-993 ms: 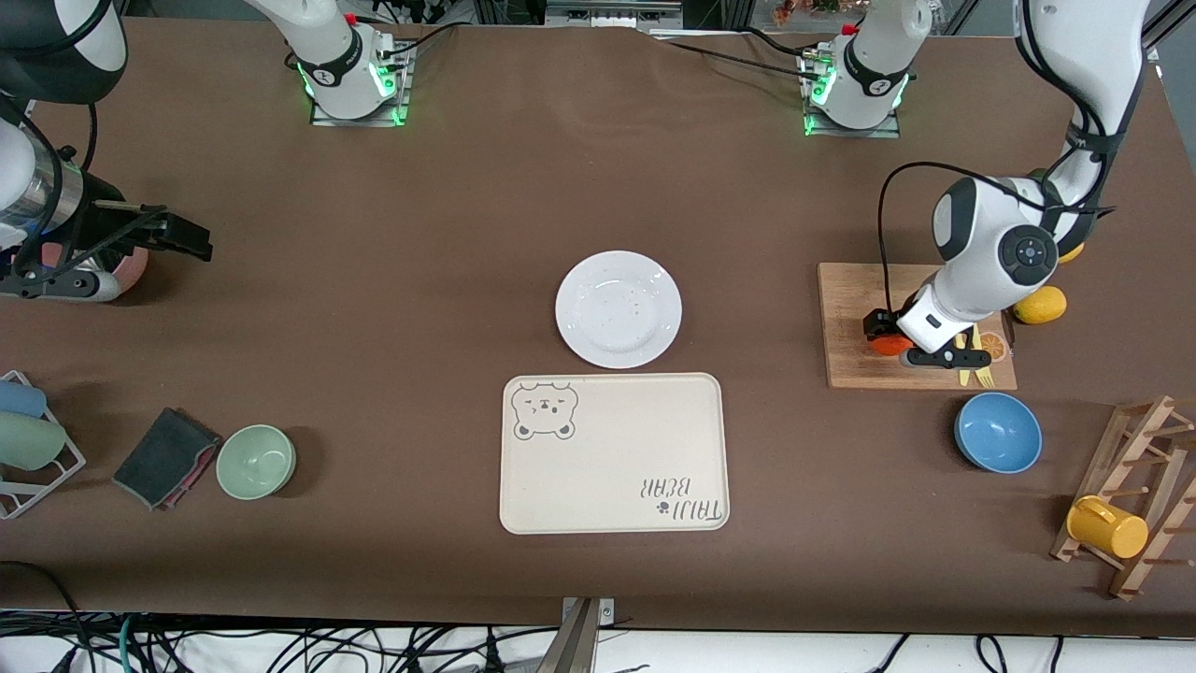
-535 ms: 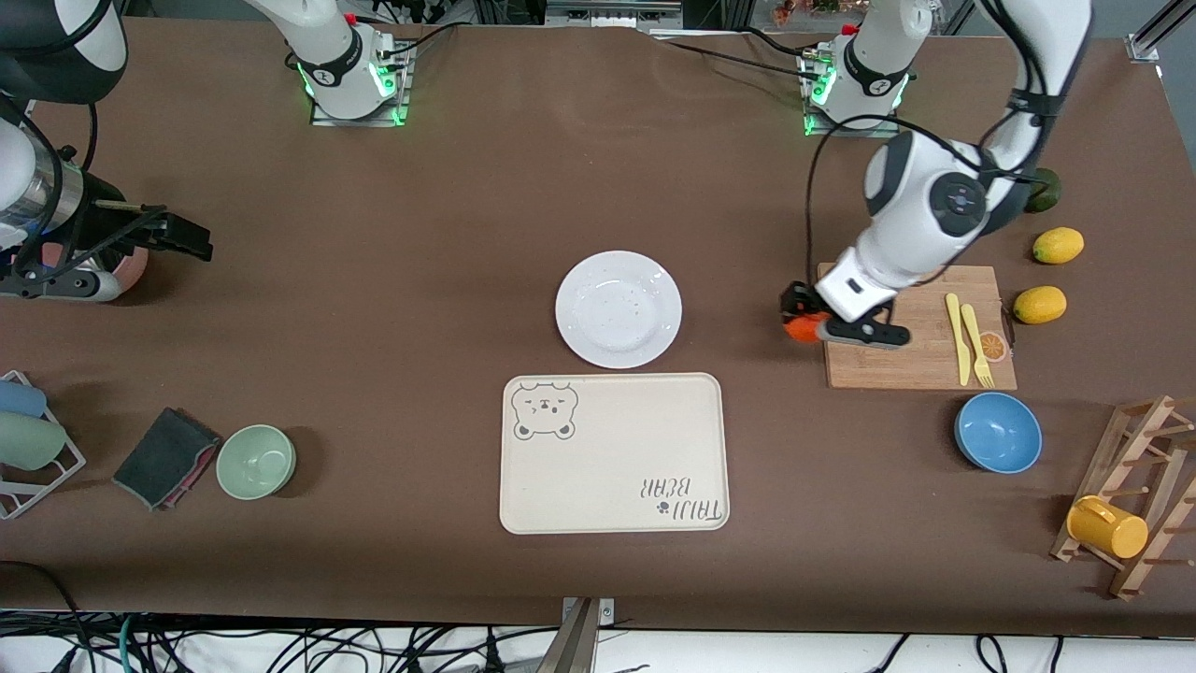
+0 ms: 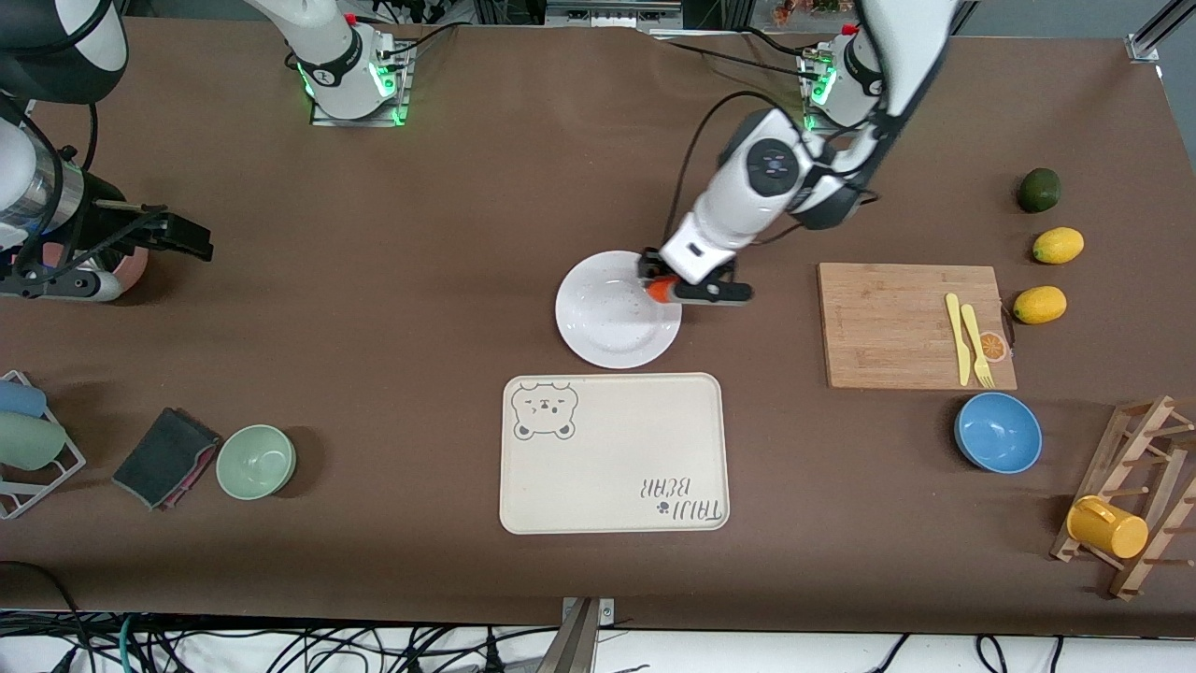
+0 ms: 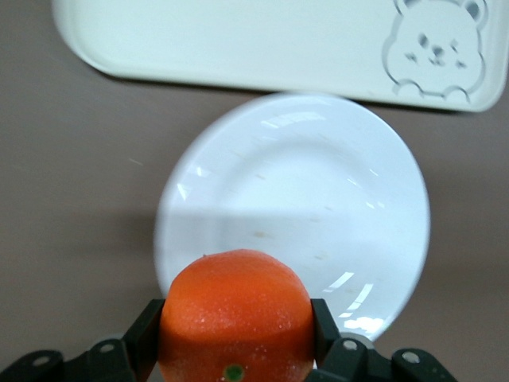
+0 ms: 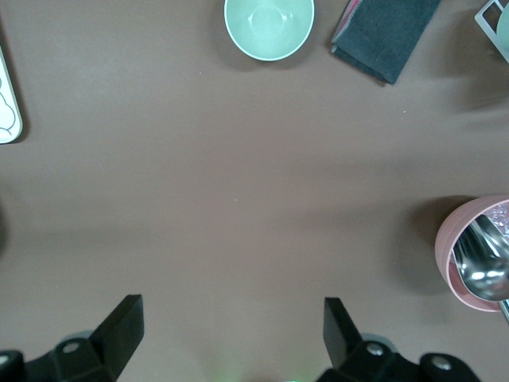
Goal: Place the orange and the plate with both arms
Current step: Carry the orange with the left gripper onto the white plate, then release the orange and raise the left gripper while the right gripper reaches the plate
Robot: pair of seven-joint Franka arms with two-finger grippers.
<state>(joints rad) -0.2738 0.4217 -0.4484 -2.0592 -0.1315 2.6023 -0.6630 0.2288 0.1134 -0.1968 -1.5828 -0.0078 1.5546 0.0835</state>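
Observation:
The orange (image 3: 661, 292) is bright orange-red and sits clamped between the black fingers of my left gripper (image 3: 662, 290), which is shut on it. It hangs over the rim of the white plate (image 3: 607, 318) on the side toward the left arm's end of the table. In the left wrist view the orange (image 4: 235, 314) fills the left gripper (image 4: 236, 328), with the plate (image 4: 318, 199) just below it. My right gripper (image 3: 184, 238) waits open over bare table at the right arm's end, and in its own view the right gripper (image 5: 231, 322) holds nothing.
A beige bear-print tray (image 3: 612, 453) lies nearer the camera than the plate. A cutting board (image 3: 888, 322) with yellow cutlery, a blue bowl (image 3: 997, 432), two lemons and a mug rack stand toward the left arm's end. A green bowl (image 3: 255, 461), dark cloth (image 3: 163, 458) and pink cup (image 5: 477, 255) are by the right gripper.
The left arm has carried the orange from the cutting board across the table to over the plate's rim. The right arm has not moved.

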